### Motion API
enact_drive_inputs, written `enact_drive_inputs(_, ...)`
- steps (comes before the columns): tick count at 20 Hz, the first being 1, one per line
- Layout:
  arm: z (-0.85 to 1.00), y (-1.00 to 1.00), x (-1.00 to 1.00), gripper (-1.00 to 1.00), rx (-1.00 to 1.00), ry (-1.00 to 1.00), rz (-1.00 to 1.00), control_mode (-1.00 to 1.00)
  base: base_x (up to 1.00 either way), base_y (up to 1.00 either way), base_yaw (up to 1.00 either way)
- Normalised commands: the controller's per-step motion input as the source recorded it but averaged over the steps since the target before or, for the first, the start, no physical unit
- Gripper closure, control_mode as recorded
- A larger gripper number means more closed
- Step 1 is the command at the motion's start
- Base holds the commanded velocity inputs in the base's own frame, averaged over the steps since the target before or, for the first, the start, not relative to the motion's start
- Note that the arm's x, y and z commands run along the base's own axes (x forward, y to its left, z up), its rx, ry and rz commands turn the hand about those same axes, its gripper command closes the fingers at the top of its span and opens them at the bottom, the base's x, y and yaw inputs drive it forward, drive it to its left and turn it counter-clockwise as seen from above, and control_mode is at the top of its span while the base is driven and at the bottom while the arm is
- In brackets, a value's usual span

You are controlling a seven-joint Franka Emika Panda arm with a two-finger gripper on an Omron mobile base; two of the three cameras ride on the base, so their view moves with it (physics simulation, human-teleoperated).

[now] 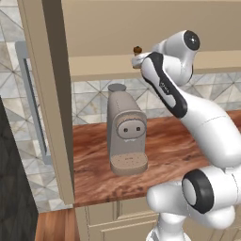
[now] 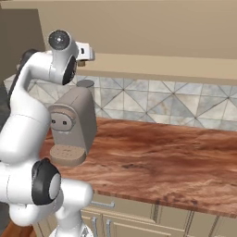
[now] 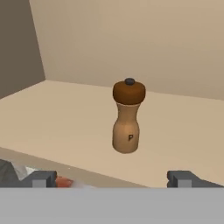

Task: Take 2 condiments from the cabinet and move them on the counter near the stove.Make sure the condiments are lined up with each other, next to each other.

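- Beige cabinet (image 3: 183,52) walls and a flat shelf board (image 3: 65,113) are seen in the hand view, with the reddish-brown wood-grain counter (image 1: 164,150) lying below in both base views
- One condiment, a brown wooden pepper mill (image 3: 127,117), is stood upright at the centre of the hand view, on the shelf board, marked with a "P" and topped by a darker rounded cap with a small dark knob
- In the left base view the pepper mill (image 1: 137,50) is seen as a tiny brown shape in the upper middle of the frame, on the shelf, just beside the end of the arm
- The gripper (image 3: 113,178) is held wide apart, nothing between its tips, which rise at the bottom of the hand view on either side of the mill and short of it
- A grey-beige coffee machine (image 1: 125,136) is set on the counter under the shelf, left of centre in the left base view
- A tiled backsplash (image 2: 176,104) with a triangle pattern is seen behind the counter
- Cream drawers (image 2: 139,217) with short metal handles are seen along the lower edge of the right base view
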Motion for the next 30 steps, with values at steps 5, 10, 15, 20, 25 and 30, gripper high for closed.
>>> enact_drive_inputs(5,-0.01,0.02,0.28,-1.0,0.0,0.0,0.0,-1.0,0.0,0.0,0.0)
enact_drive_inputs(10,-0.07,0.0,0.25,-1.0,0.0,0.0,0.0,-1.0,0.0,0.0,0.0)
enact_drive_inputs(15,-0.11,0.02,0.25,-1.0,0.0,0.0,0.0,-1.0,0.0,0.0,0.0)
enact_drive_inputs(20,-0.08,0.01,0.26,-1.0,0.0,0.0,0.0,-1.0,0.0,0.0,0.0)
enact_drive_inputs(25,-0.04,0.0,0.24,-1.0,0.0,0.0,0.0,-1.0,0.0,0.0,0.0)
enact_drive_inputs(30,-0.03,0.0,0.2,-1.0,0.0,0.0,0.0,-1.0,0.0,0.0,0.0)
